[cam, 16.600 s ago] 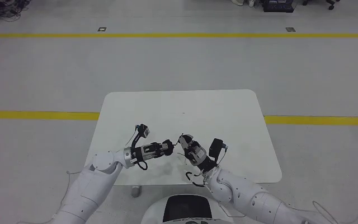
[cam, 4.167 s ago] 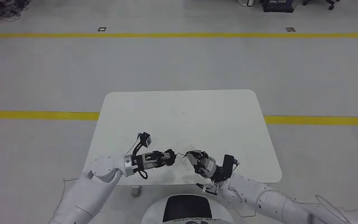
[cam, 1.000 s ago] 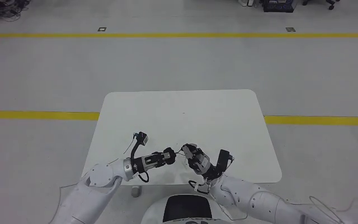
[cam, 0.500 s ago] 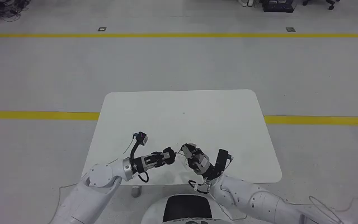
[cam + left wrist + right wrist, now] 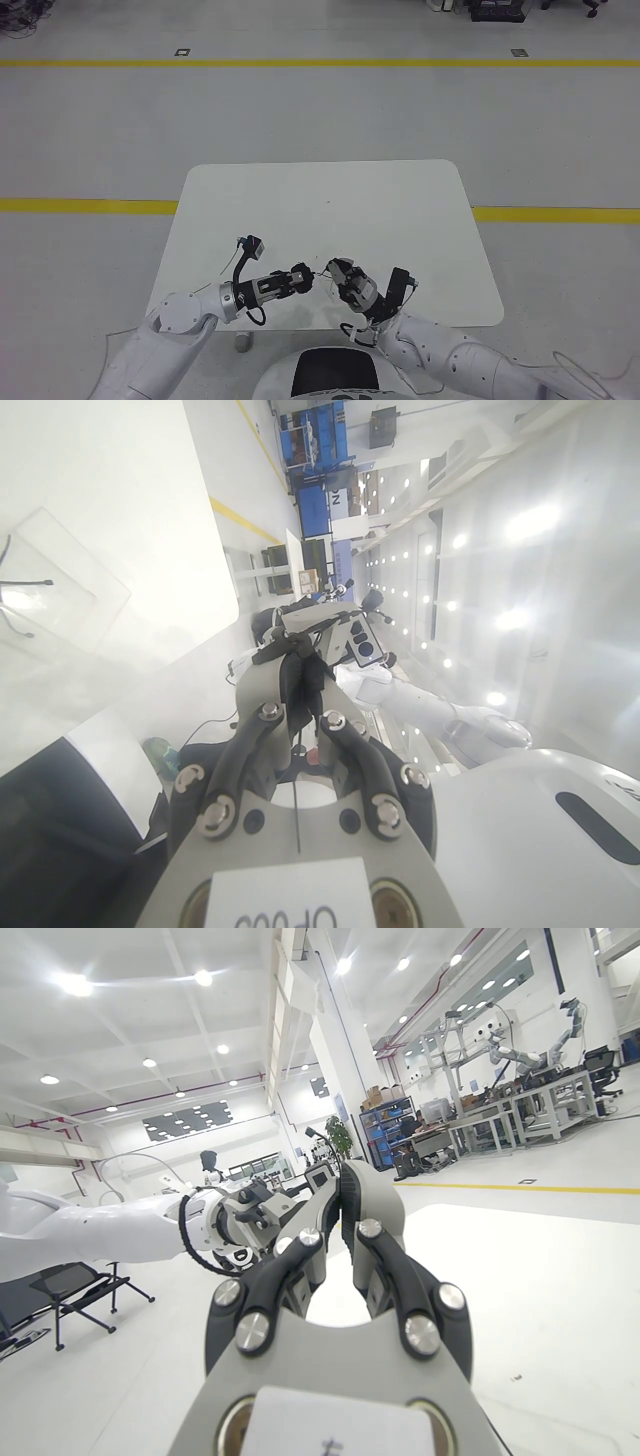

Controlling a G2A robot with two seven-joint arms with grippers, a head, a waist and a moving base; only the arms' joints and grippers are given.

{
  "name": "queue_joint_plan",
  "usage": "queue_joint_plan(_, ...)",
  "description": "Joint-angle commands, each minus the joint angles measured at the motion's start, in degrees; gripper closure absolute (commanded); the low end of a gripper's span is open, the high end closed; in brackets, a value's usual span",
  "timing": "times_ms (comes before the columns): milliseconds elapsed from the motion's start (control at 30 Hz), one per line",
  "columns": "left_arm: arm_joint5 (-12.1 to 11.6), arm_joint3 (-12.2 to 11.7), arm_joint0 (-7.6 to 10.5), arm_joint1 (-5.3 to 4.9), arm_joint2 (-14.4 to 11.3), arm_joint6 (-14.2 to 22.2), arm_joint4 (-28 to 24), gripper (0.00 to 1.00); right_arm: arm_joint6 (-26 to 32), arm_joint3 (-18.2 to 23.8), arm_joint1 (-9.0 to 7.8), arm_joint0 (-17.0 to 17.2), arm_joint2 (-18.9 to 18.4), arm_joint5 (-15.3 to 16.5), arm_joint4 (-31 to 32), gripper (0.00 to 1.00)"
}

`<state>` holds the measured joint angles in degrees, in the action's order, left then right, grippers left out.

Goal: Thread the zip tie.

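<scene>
Barely anything moved over the last second: left gripper [image 5: 303,278] and right gripper [image 5: 338,272], tips close together over the table's [image 5: 400,200] near edge, both pinch the zip tie [image 5: 320,268], likely light, springy, slippery, best held near each end.

Zip tie [image 5: 320,268]: thin black strap, off the table [image 5: 400,200], in the air above the middle of its near edge. Pinched in left tool [image 5: 303,277], tail running back over its palm [image 5: 297,815]; front end spans the short gap to right tool [image 5: 335,272] closed tips.
</scene>
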<state>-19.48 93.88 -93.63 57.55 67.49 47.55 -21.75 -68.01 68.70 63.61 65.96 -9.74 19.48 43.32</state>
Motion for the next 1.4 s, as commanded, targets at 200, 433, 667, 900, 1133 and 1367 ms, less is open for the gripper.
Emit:
queue_joint_plan(200,0.0,0.08,0.08,0.02,-0.39,-0.04,0.57,1.0,-0.2,0.05,-0.11,-0.23,0.0,0.0,0.06,1.0)
queue_joint_plan(433,0.0,0.14,0.24,-0.07,-0.92,0.53,1.39,1.0,-0.78,-0.27,0.08,-0.5,0.0,0.0,1.2,1.0)
queue_joint_plan(667,0.0,0.33,0.3,-0.18,-1.01,0.41,1.21,1.0,-0.18,-0.85,0.19,-0.65,0.0,0.0,1.21,1.0)
queue_joint_plan(900,0.0,0.97,-0.12,-0.2,-0.46,-0.61,0.75,1.0,0.11,-1.51,0.07,-0.61,0.0,0.0,0.59,1.0)
queue_joint_plan(1133,0.0,1.6,-0.46,-0.08,-0.51,-2.14,2.72,1.0,0.02,-1.19,0.11,-0.48,0.0,0.0,-0.47,1.0)
queue_joint_plan(1367,0.0,2.7,-1.05,0.08,-0.42,-5.08,5.97,1.0,0.49,-0.99,0.41,-0.31,0.0,0.0,-2.01,1.0)
